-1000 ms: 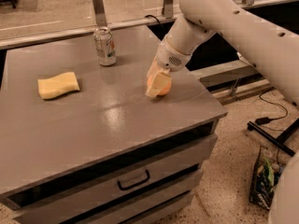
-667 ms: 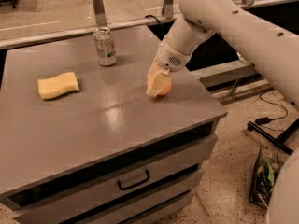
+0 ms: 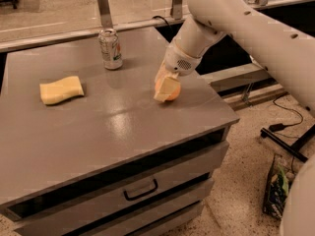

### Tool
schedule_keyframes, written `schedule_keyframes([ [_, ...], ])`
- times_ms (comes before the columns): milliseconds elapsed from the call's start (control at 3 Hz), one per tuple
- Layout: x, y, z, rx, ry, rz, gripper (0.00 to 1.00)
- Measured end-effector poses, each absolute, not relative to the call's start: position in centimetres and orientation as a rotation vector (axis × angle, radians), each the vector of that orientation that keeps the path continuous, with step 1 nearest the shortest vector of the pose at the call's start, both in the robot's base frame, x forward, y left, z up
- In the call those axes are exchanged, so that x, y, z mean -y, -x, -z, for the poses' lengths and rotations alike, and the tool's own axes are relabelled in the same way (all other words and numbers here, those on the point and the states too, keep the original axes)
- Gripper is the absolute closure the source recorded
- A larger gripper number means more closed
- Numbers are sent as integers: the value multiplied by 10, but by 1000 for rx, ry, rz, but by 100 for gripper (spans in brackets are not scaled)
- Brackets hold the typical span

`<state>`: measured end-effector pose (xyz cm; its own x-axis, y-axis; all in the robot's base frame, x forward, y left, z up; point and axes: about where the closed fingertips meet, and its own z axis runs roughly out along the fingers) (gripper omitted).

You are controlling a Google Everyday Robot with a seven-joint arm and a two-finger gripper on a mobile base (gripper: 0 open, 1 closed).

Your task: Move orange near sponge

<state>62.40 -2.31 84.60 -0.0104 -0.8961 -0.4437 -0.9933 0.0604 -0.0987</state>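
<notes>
While the drawer (image 3: 147,178) in the near front of the grey bench (image 3: 123,132) sat shut behind its dark handle (image 3: 140,190), only a dark slot showed above it, so whatever it held could not be told. Low to the right, a dark bag (image 3: 275,193) lay on the speckled floor (image 3: 236,200) with green and pale packets showing inside it, though what they were could not be made out. Farther in, on the bench top, the sponge (image 3: 61,90) lay flat toward the left side, alone, with bare surface all around it. Well apart from it, toward the right edge, the orange (image 3: 175,93) rested on the bench top. The tool (image 3: 166,91) had come down over the fruit from the white arm (image 3: 236,18) that reached in from the upper right. Its pale fingers (image 3: 166,87) were drawn in against the orange, one lying flat across the near face, with most of the fruit hidden behind it, so the tool had the orange in its grip. Beyond both, near the back edge and between them in line, a drinks can (image 3: 110,48) stood upright, touching nothing; whether it held anything could not be seen. Behind the bench ran a metal rail (image 3: 104,6) with upright posts.
</notes>
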Motion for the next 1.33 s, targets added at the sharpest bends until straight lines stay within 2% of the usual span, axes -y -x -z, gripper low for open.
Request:
schedule_keyframes([
  [667,-15,-638,-898,-1731,1891,-380,100],
  [1333,-85,-652,-892,-1499,1887,-536,100],
])
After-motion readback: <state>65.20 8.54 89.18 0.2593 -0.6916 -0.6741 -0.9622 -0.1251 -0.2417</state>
